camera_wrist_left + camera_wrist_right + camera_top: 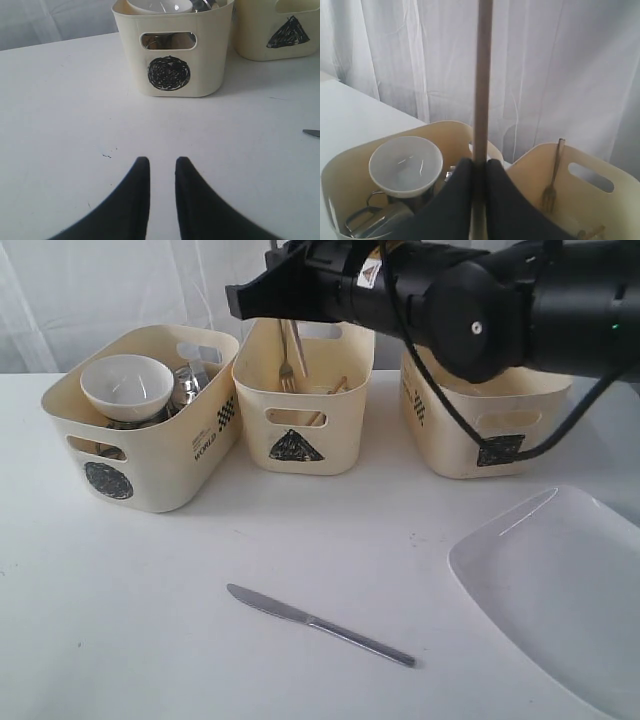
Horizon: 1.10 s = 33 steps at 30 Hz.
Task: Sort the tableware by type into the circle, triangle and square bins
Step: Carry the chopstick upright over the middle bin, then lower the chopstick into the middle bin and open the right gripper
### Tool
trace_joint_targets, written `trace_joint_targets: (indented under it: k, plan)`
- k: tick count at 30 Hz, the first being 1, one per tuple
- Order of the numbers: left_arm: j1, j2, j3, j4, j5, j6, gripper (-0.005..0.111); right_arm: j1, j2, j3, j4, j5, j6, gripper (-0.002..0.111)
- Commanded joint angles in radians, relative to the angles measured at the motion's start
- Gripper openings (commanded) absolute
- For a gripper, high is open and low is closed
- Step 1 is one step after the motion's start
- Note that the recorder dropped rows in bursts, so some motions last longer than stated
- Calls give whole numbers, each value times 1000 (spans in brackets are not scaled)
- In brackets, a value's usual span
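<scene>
White counter, curtained backdrop: wooden chopstick stands upright, clamped in the closed right jaws by the triangle bin, presumably for release among the cutlery there. Left jaws slightly parted, empty, low over the counter; knife and plate lie unsorted

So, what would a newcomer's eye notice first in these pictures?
The big black robot arm fills the top of the exterior view, above the cream plastic bins; the right gripper pinches a pale wooden chopstick. In front, a steel table knife lies alone on the white table, left of a large white plate.
</scene>
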Motion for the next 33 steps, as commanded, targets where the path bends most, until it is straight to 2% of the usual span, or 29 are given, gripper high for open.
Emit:
trace_joint_targets:
  k: [1,4,9,17,22,28,33]
  plan:
    - [3,-5,4,-2,4,-7,25,-4,59,-4,0,-123,-12,0]
    - [3,-5,4,-2,4,-7,25,-6,100,-13,0,-190,-12,0]
    - [3,-5,4,-2,4,-7,25,-21,160,-74,0,-195,-12,0]
    - [3,-5,4,-2,4,-7,25,-89,203,-144,18,-188,-12,0]
    - [3,-5,4,-2,4,-7,25,-150,221,-149,103,-187,-10,0]
    - [3,-5,4,-2,4,-7,25,-180,290,-226,137,-149,32,0]
    - [3,-5,4,-2,4,-7,25,-183,361,-343,135,-4,20,0]
